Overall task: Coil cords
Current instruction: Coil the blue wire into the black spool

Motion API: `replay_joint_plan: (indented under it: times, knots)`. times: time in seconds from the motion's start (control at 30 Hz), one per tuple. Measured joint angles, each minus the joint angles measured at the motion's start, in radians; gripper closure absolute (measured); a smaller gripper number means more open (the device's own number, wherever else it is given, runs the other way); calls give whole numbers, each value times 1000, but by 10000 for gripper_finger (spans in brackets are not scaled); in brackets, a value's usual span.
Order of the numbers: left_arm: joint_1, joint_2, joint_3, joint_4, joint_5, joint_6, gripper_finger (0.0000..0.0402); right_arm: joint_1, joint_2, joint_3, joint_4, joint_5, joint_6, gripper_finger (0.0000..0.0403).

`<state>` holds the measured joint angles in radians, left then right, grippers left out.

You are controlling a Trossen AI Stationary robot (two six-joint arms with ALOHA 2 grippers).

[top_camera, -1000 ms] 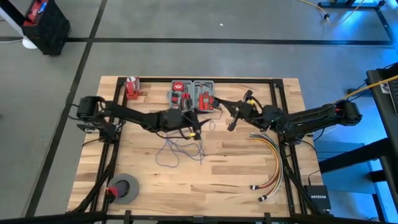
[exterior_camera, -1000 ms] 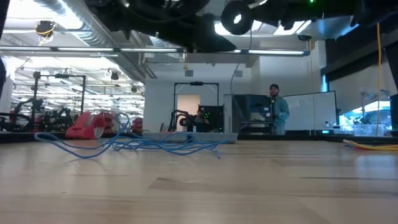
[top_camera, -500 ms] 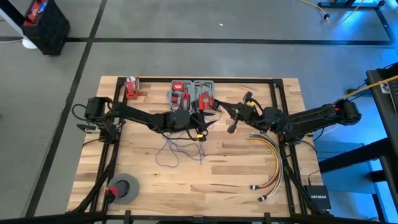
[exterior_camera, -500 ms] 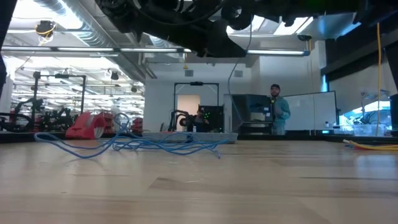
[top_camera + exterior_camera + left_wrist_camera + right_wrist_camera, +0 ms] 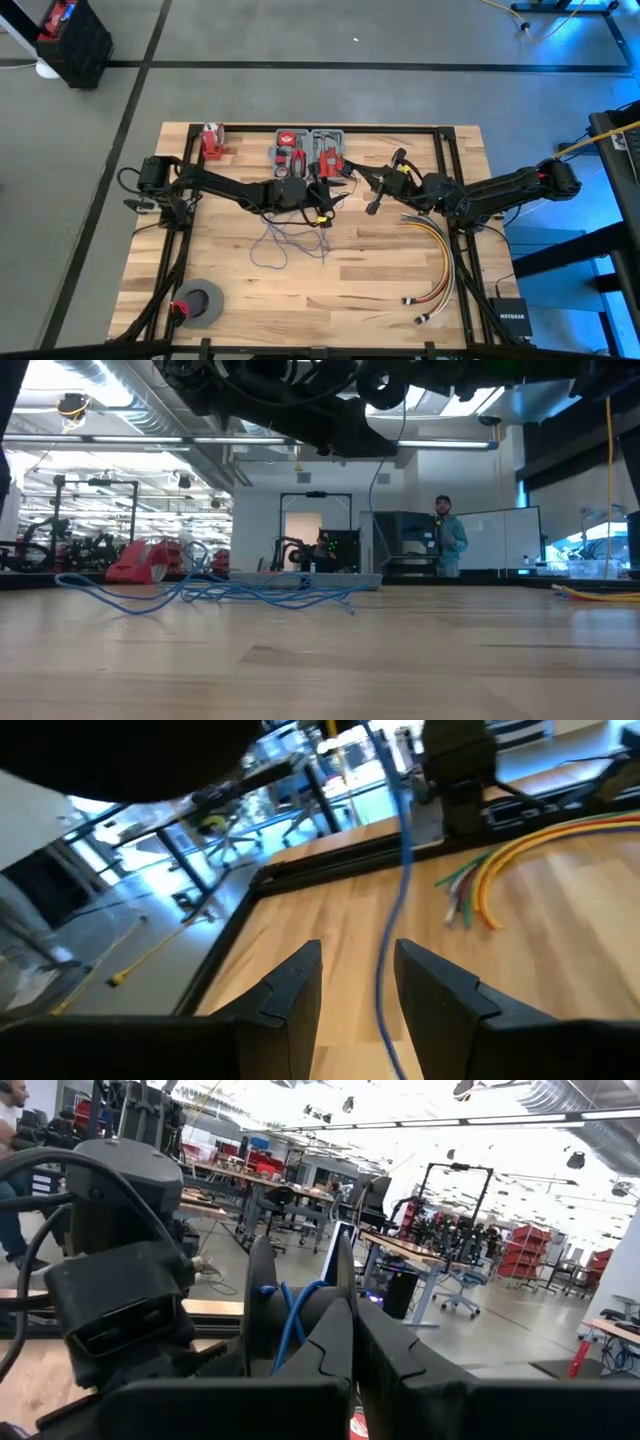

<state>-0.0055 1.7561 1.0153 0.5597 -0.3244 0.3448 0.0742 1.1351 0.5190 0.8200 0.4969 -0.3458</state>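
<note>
The thin blue cords (image 5: pixel 285 240) lie in a loose tangle on the wooden table (image 5: pixel 380 290), seen also in the low view (image 5: pixel 230 592). One strand (image 5: pixel 385 990) rises from the tangle and runs between the fingers of my left gripper (image 5: pixel 358 955), which stands open around it above the table's middle (image 5: pixel 338 193). The strand goes on to a black spool in my right gripper (image 5: pixel 362 178), which faces the left one at close range and is shut on the spool's rim. My right gripper is shut on the rim of the black spool, which has blue cord wound on it. The fingers come in about level from the table's right side. Its own fingers cover the place of contact. The strand is lifted and falls slack toward the tangle.
A grey tool case (image 5: pixel 312 150) and a red item (image 5: pixel 211 140) sit at the far edge. A bundle of yellow, orange and red cables (image 5: pixel 440 260) lies at the right. A grey tape roll (image 5: pixel 200 303) is near left. A person (image 5: pixel 447 538) stands in the room beyond.
My left gripper has edged a little toward my right gripper and is still moving slowly, staying open around the strand. The tangle on the table has not moved.
</note>
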Motion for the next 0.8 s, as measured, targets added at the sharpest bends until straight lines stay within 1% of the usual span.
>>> replay_joint_plan:
  times: [0.07,0.1,0.2,0.33,0.37,0.43,0.53,0.6,0.67,0.8]
  knots:
    - [1,0,0,0,61,-3,290,0,0,0,0,-3,0,398]
    - [2,0,0,-2,76,-2,297,0,0,0,0,-3,0,398]
    - [1,0,0,-12,66,0,327,0,0,0,0,-4,0,398]
    - [8,0,0,-31,42,22,384,0,0,0,0,-27,0,398]
    - [12,0,0,-42,37,25,392,0,0,0,0,-39,0,398]
    - [21,0,0,-72,-11,23,394,0,0,0,0,-58,0,398]
    - [26,-26,-1,-160,-179,32,396,15,0,0,-13,-71,-3,398]
    - [24,-61,-1,-224,-267,41,398,30,0,1,-30,-71,-11,398]
    - [17,-109,-1,-292,-305,41,396,47,0,16,-65,-72,-31,398]
    - [-5,-211,-2,-389,-316,29,399,72,-1,57,-172,-82,-55,398]
